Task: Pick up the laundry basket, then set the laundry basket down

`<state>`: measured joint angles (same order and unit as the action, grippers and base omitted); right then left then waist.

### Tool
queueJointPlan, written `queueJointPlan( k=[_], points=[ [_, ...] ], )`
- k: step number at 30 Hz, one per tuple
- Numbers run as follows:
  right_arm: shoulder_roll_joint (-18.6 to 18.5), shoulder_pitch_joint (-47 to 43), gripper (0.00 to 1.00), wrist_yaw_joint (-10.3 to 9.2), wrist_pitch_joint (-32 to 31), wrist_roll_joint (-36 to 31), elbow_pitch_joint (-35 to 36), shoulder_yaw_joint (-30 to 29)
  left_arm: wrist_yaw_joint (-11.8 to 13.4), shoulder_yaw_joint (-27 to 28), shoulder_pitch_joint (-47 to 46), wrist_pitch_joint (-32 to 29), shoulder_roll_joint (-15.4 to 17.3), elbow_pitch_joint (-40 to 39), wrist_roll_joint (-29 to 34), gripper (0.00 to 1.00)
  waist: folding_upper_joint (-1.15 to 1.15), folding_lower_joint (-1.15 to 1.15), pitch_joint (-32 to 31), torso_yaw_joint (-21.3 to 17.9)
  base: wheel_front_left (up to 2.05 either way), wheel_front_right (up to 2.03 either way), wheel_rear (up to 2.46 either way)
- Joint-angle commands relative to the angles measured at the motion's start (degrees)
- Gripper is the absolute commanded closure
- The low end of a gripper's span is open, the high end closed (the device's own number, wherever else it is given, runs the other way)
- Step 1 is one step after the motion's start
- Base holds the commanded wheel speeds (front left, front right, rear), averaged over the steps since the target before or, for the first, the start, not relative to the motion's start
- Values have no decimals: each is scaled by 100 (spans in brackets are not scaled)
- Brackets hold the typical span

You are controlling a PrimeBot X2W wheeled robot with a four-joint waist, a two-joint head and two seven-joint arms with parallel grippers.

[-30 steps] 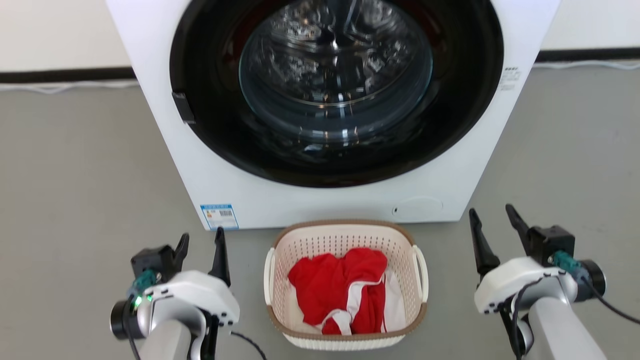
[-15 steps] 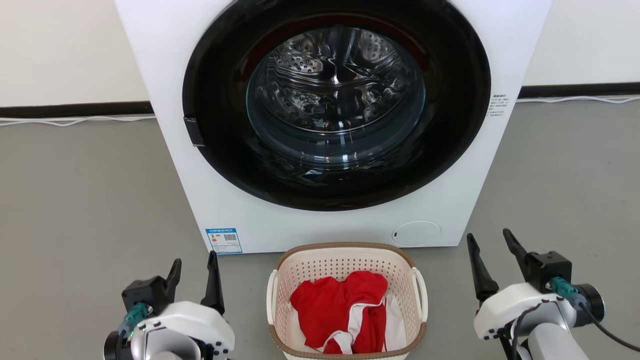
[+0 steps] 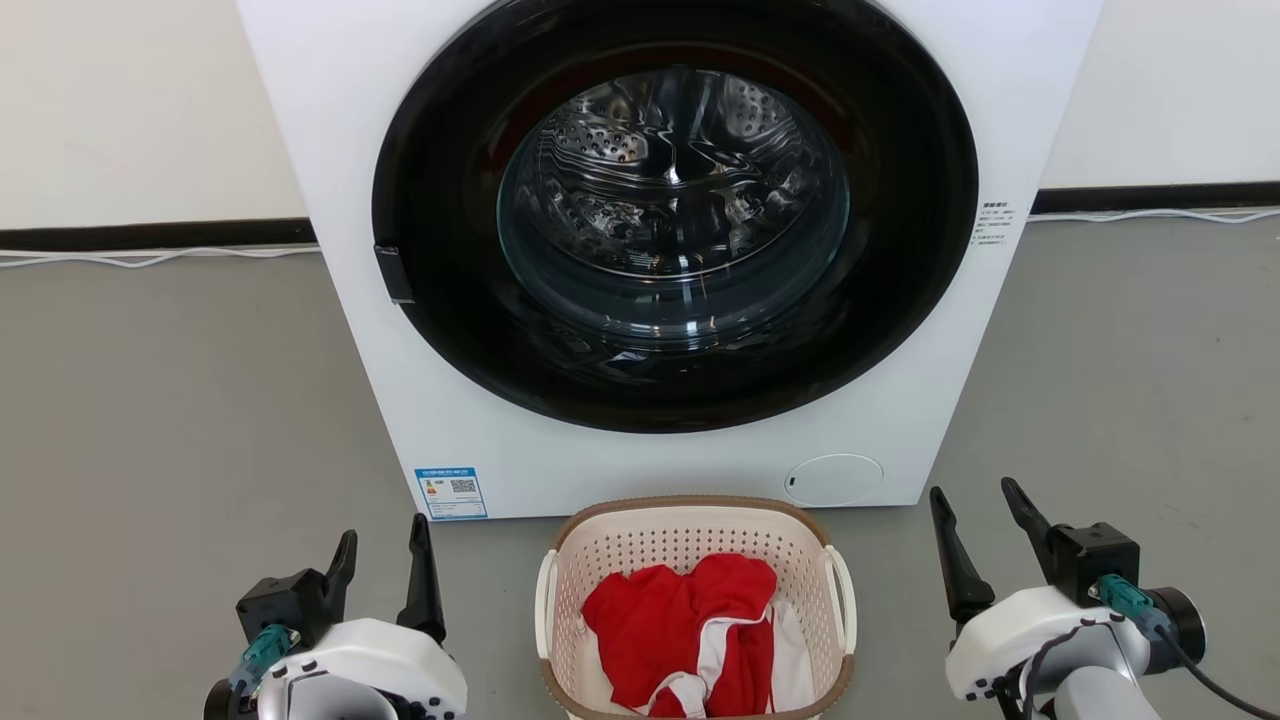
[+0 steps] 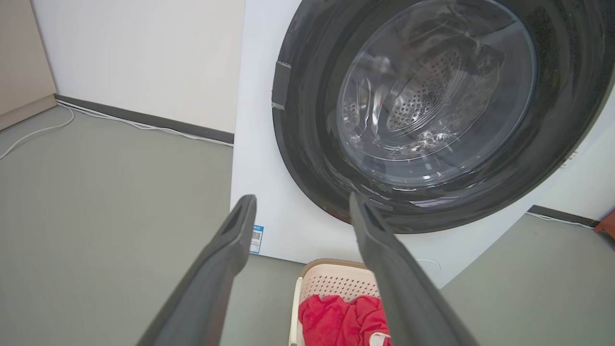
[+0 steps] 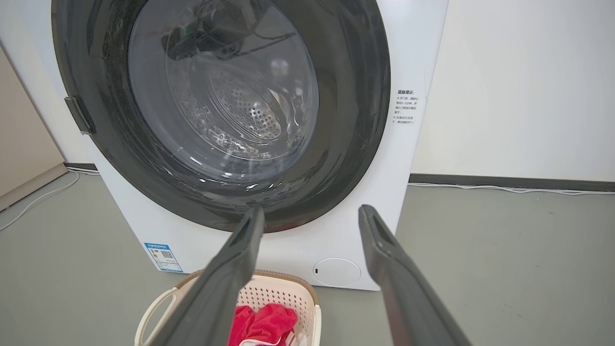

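At bottom centre of the head view, the basket sits before the washer, red clothes inside, your left gripper and right gripper spread empty either side; likely light, stiff plastic, best taken by its handles.

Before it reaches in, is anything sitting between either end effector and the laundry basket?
Nothing visible. Only bare floor separates the open left end effector and open right end effector from the laundry basket, one on each side.
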<state>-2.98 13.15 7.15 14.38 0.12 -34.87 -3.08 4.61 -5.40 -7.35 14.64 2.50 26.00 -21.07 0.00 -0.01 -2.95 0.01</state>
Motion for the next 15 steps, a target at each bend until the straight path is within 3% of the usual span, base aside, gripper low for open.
queueJointPlan(
  k=[1, 13, 14, 15],
  points=[
    [11, 88, 0, 34, 62, 65, 155, 160, 43, 178, -103, 36, 52, -169, 67, 0, 0, 1, -12, -2, 0, 0, 0],
    [11, 87, 0, 34, 62, 86, 97, 180, 79, 157, -29, 36, 49, -212, 72, 0, 0, 1, -129, -23, 0, 0, 0],
    [1, -13, 100, 0, 0, 60, -28, 21, 40, -7, 108, -2, -4, -37, 21, 100, 0, 1, -131, -23, 0, 0, 0],
    [8, -26, 100, -5, -10, 63, -85, 12, 38, -6, 117, -6, -10, 22, 14, 100, 0, 1, -132, -22, 0, 0, 0]
  ],
)
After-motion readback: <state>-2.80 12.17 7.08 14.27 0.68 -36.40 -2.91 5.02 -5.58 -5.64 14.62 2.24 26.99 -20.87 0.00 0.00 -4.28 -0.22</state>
